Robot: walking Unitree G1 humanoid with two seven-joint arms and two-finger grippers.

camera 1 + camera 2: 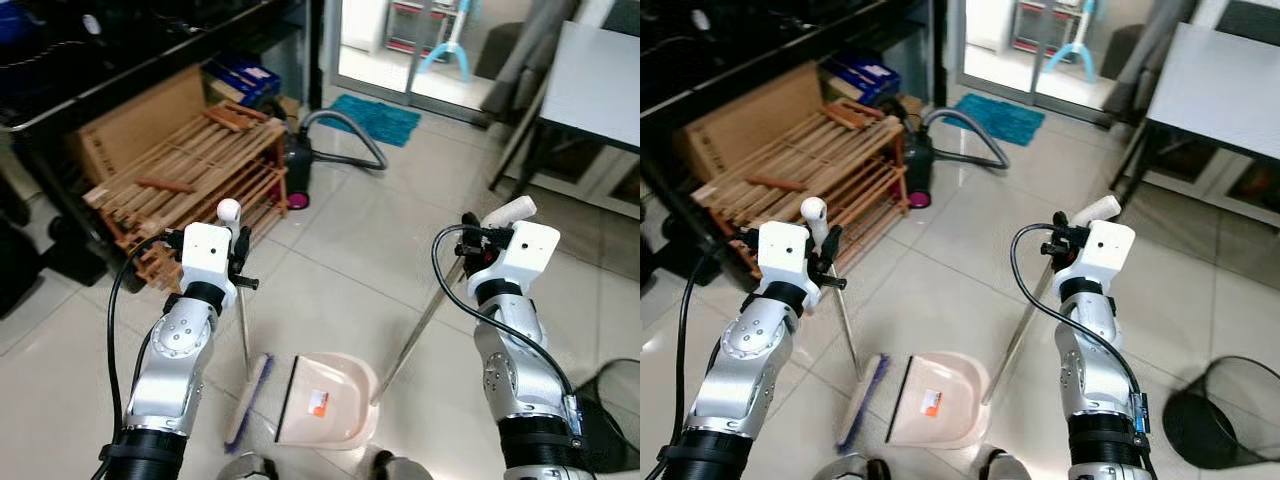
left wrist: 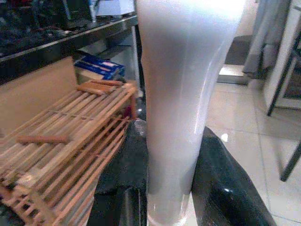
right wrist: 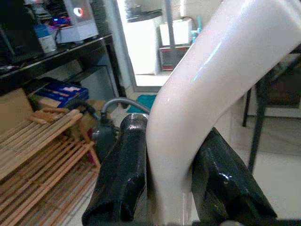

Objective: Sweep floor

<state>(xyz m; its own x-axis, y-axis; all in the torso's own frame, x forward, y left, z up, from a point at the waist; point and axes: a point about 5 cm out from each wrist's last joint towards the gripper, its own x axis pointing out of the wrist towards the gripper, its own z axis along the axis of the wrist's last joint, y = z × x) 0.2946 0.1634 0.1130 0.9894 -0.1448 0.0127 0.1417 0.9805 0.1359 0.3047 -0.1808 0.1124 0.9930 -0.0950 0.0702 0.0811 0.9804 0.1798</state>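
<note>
At the robot's feet the broom head (image 1: 247, 402) lies just left of the pink dustpan (image 1: 330, 400), bristles facing its open mouth. The left gripper (image 1: 238, 262) pinches the upright broom handle (image 1: 243, 330); the right gripper (image 1: 478, 243) clamps the dustpan handle (image 1: 420, 325), which slants up rightward.

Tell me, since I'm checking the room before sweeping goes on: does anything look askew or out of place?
The wooden rack by the black shelf stands level, loose slats on it. A vacuum cleaner sits beside it, hose trailing across the tiles.

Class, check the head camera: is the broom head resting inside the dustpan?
No, the broom head lies on the tiled floor beside the dustpan, on its left.
</note>
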